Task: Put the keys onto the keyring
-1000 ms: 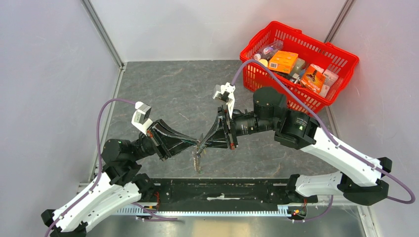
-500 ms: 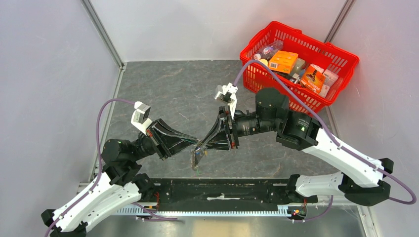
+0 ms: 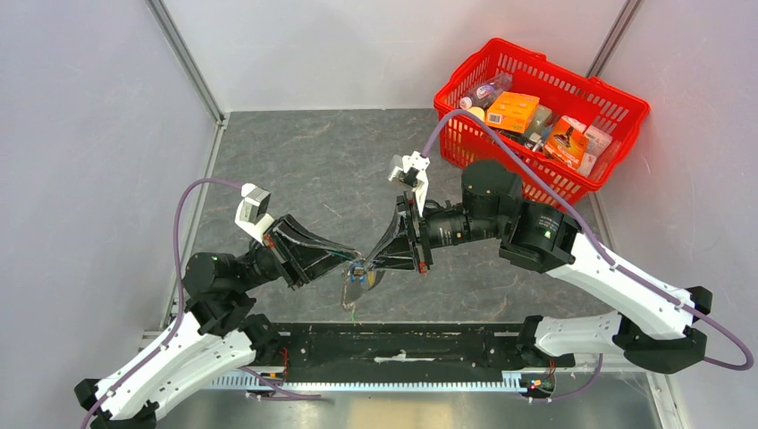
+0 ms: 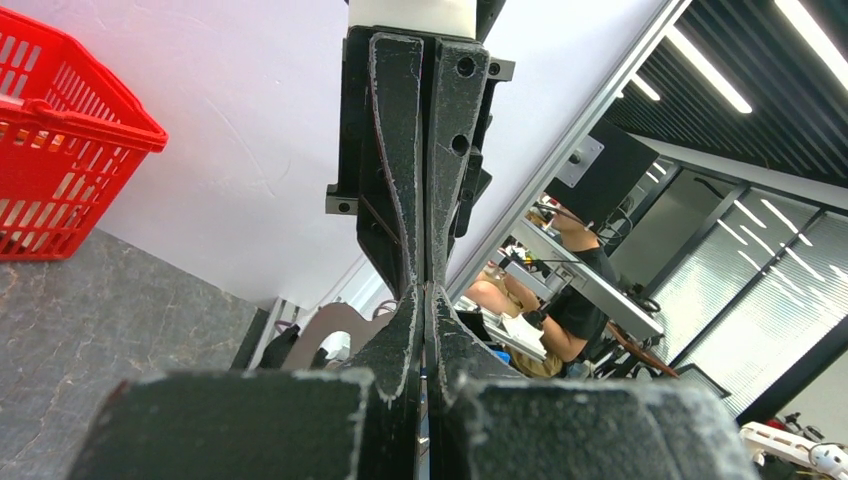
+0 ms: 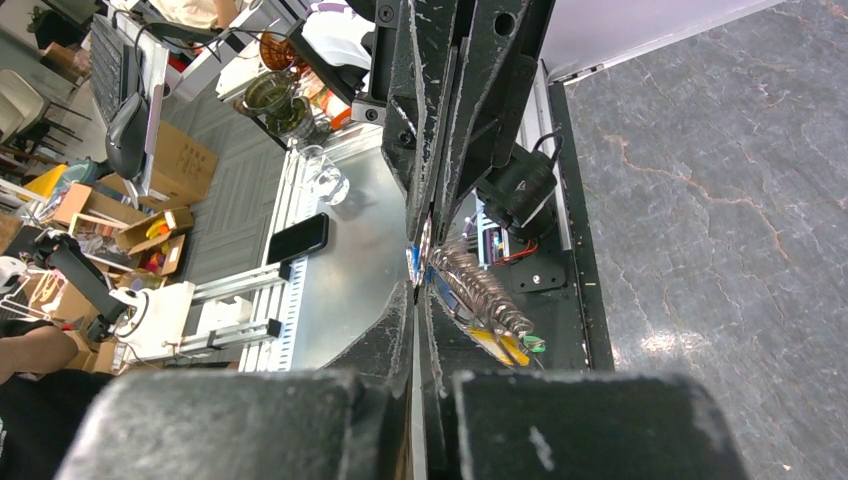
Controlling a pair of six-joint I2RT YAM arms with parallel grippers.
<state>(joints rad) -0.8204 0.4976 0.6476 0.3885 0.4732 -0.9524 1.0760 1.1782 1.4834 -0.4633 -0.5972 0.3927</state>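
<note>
1. Up top first. Finding the left gripper [image 3: 350, 266] and the right gripper [image 3: 370, 264] nose to nose, high over the near middle of the grey table [image 3: 295, 161]. Spotting the keyring [image 3: 356, 284] bunched just under that meeting point, drooping toward the near edge. Too small from here to pick out ring or keys. Leaving the red basket [image 3: 626, 112] alone, well apart at the far right.
2. Over to the left wrist. Staring straight at the right gripper [image 4: 425, 262], end on, with its fingers [image 4: 398, 130] pressed flat together, no gap to speak of. Same story for the left gripper [image 4: 425, 330] below: squeezed narrow. Cannot see keyring or key here, both hidden at the pinch.
3. Now the right wrist. Catching the keyring [image 5: 480, 288] as a silver chain slanting away from the tip of the left gripper [image 5: 428, 215], ending in a yellow tag [image 5: 497, 346] and a green tag [image 5: 535, 345]. Looks clamped there. Glimpsing a blue key [image 5: 413, 262] right at the nip of the right gripper [image 5: 415, 320], closed tight, seemingly on that key.
4. Calling the score: mid-threading, by the look of it. Both pieces lifted and brought together. Cannot tell whether the blue key has gone onto the ring. Left to do, at a guess: working it round the ring, then any further keys, none spotted in these views.
</note>
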